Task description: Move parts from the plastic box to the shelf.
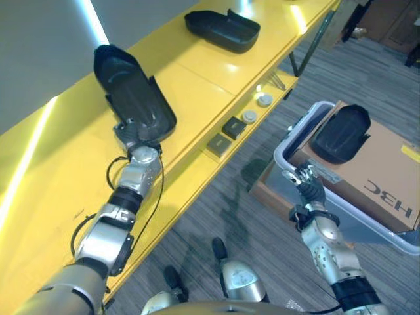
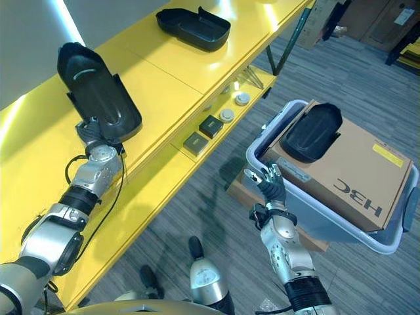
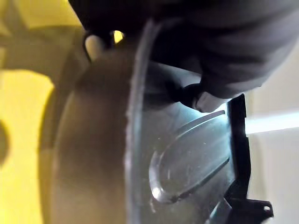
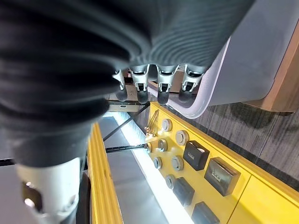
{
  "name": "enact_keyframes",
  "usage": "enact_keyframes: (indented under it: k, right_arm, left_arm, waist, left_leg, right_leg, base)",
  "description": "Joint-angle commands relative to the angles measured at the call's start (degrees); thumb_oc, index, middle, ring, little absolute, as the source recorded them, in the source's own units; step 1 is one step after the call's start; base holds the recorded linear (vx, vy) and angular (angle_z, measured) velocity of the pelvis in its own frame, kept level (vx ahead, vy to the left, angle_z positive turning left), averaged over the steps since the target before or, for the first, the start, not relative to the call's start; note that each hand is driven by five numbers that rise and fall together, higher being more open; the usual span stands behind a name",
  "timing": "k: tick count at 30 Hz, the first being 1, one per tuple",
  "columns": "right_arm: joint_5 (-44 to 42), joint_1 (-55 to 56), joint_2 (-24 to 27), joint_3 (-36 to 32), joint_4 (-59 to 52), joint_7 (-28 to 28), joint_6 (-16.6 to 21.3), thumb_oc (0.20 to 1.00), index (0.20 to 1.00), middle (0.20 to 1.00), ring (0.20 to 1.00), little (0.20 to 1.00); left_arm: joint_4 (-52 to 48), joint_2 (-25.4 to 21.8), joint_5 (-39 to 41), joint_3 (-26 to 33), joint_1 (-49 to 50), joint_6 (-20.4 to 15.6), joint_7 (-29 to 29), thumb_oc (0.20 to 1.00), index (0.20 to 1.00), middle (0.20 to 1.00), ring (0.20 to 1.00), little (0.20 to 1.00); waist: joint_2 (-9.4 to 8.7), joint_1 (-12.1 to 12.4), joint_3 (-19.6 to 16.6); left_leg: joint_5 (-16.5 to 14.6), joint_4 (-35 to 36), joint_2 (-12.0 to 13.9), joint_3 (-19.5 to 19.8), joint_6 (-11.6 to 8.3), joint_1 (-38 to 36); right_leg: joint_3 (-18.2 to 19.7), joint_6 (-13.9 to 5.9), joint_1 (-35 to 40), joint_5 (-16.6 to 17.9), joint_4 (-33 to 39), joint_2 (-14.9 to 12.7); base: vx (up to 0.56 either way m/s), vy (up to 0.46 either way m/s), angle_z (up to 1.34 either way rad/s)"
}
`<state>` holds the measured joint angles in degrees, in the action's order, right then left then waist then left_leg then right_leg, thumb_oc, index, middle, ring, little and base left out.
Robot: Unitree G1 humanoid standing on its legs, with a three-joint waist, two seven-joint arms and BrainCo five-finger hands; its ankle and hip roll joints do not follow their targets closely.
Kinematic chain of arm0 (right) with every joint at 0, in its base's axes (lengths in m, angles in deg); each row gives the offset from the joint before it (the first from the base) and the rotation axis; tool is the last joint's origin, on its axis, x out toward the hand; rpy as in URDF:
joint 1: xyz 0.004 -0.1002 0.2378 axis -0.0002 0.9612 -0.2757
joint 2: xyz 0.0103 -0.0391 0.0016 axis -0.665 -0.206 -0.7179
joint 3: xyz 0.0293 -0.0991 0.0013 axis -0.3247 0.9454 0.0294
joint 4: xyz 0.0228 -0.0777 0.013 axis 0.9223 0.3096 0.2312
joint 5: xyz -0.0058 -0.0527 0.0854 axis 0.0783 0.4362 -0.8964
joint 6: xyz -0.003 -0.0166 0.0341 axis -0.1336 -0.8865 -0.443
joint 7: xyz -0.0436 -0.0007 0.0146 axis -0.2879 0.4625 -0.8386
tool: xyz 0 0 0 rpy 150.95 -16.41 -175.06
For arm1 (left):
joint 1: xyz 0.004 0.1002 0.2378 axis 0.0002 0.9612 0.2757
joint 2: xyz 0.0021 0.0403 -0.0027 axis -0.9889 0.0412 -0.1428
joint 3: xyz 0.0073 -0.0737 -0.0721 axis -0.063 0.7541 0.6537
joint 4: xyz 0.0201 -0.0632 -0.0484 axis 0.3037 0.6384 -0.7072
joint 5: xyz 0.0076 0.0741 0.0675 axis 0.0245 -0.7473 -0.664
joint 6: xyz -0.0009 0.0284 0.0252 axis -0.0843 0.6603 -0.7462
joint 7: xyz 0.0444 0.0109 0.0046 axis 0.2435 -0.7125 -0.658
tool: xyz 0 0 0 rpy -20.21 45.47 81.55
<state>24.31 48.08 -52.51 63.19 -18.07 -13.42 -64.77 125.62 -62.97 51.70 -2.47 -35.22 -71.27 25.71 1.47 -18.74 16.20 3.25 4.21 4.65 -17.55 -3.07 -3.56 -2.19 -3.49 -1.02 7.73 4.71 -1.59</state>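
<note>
The left hand (image 1: 134,134) reaches out over the top of the yellow shelf (image 1: 197,85) with its fingers closed on the near end of a black moulded plastic part (image 1: 131,92). The part stretches away from the hand across the shelf top; whether it rests flat or is lifted a little cannot be told. In the left wrist view a pale-tipped finger (image 3: 198,98) presses on the part's inner face, beside a raised oval rib. Farther along the shelf top, well beyond the left hand, lies a second black part (image 2: 193,28), open side up.

On the lower shelf level (image 1: 197,164), below and to the right of the left hand, sit two small dark square blocks (image 1: 226,134) side by side, then two small round white pieces (image 1: 257,108) and a bundle of thin metal rods (image 1: 275,82) farther on. The right wrist view shows more round pieces and dark blocks in rows on this level.

The right hand (image 2: 269,180) hangs over the grey carpet floor (image 2: 197,190), fingers straight and a little spread, holding nothing. It is just beside the near rim of the grey plastic box (image 2: 262,147), fingertips (image 4: 161,95) close to the rim but apart from it. Inside the box lies a brown cardboard carton (image 2: 354,170), which takes up most of it. On top of the carton, at the end nearer the shelf and just beyond the right hand, rests a third black part (image 2: 312,131).
</note>
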Motion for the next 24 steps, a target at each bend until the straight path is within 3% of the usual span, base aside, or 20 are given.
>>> enact_keyframes:
  k: [1,6,7,8,24]
  right_arm:
    - [-0.06,0.39,3.4,0.69,-4.23,0.36,3.91,1.0,1.0,1.0,1.0,1.0]
    - [0.15,0.31,3.45,0.97,-3.82,0.09,4.09,1.0,1.0,1.0,1.0,1.0]
    - [-0.15,0.21,3.43,1.03,-3.86,-0.17,4.07,1.0,1.0,1.0,1.0,1.0]
    - [-0.16,0.21,3.44,1.03,-3.89,-0.22,4.06,1.0,1.0,1.0,1.0,1.0]
    - [-0.35,0.22,3.03,1.51,-4.35,-1.56,4.2,1.0,1.0,1.0,1.0,1.0]
  left_arm:
    - [4.92,-1.01,4.97,1.33,-1.06,-1.66,-1.42,0.2,0.2,0.2,0.2,0.2]
    - [7.06,1.0,9.6,2.86,0.63,-4.07,-0.52,0.2,0.2,0.2,0.2,0.2]
    - [7.51,1.66,10.52,2.95,1.01,-4.5,-0.2,0.89,0.89,0.89,0.89,0.89]
    - [7.56,1.77,10.65,2.95,1.06,-4.58,-0.08,1.0,1.0,1.0,1.0,1.0]
    - [6.51,5.5,14.77,1.5,3.48,-8.94,0.54,1.0,1.0,1.0,1.0,1.0]
  waist:
    - [-1.45,0.5,-3.23]
    - [-1.81,0.5,-3.53]
    - [-1.91,0.51,-3.52]
    - [-1.92,0.51,-3.52]
    - [-2.54,0.89,-3.29]
  left_leg:
    - [0.53,-7.44,4.9,-2.11,-1.54,5.49]
    - [0.42,-8.29,5.15,-2.2,-1.52,5.58]
    - [0.41,-8.43,5.22,-2.13,-1.52,5.63]
    - [0.42,-8.44,5.23,-2.11,-1.53,5.63]
    - [0.51,-9.07,5.61,-2.02,-1.59,5.62]
  right_leg:
    - [-1.99,-2.43,-0.87,-6.42,-5.6,-1.98]
    - [-2.25,-2.21,-0.3,-6.47,-5.54,-2.1]
    - [-2.3,-2.18,-0.27,-6.48,-5.55,-2.09]
    - [-2.31,-2.18,-0.27,-6.47,-5.55,-2.09]
    - [-2.84,-1.97,0.87,-6.31,-4.85,-1.95]
  base:
    - [0.0,0.0,0.0]
    - [0.01,-0.002,0.0]
    - [0.0,0.0,0.0]
    - [0.0,0.0,0.0]
    - [0.0,0.0,0.0]
